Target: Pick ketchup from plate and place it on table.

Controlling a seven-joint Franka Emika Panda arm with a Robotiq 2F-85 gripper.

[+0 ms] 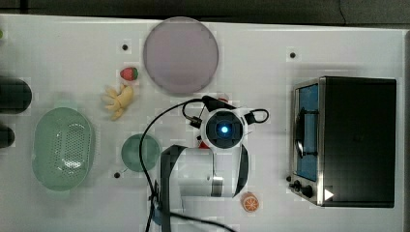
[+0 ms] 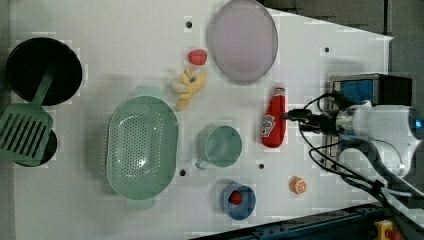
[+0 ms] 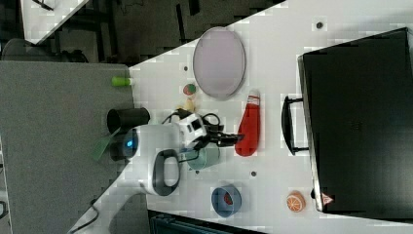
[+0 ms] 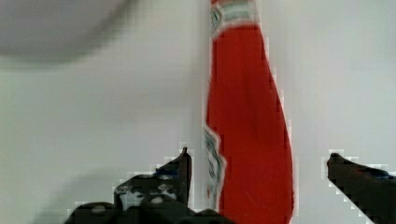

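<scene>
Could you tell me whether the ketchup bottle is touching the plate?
Apart. The left view shows bare table between the ketchup bottle and the plate.

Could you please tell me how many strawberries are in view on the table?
2: one strawberry lies beside the plate, next to the bananas; the other strawberry sits inside the blue bowl. The arm may hide more.

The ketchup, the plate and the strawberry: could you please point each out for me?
ketchup (image 2: 273, 125), left view, red body.
plate (image 2: 243, 40), left view, bare centre.
strawberry (image 2: 197, 57), left view, red flesh.
</scene>
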